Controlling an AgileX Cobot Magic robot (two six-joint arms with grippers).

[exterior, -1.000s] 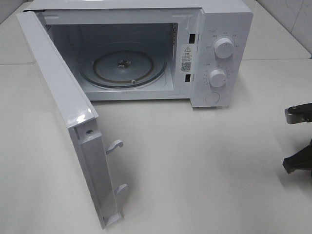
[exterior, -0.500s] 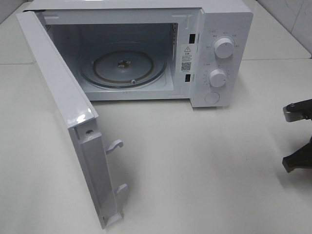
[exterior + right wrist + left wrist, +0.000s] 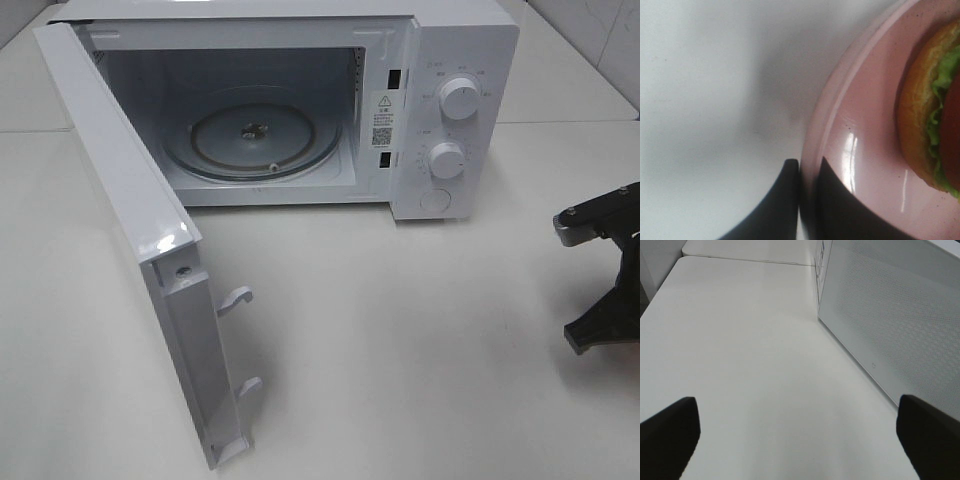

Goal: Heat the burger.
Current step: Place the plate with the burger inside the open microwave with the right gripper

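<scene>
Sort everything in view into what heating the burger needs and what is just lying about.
Needed: golden-bun burger with lettuce; round pink plate, pinched by right gripper; white microwave, door open; glass turntable.
Idle: white tabletop; open left gripper.

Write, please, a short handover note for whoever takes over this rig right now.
Left gripper: open, holding nothing, over the table beside the door of the microwave.
Right gripper: shut on the rim of the pink plate; the burger sits on that plate, outside the microwave.
Done: door open, glass turntable bare.
Left: set plate and burger on the turntable, release, close the door, set the dials.
</scene>
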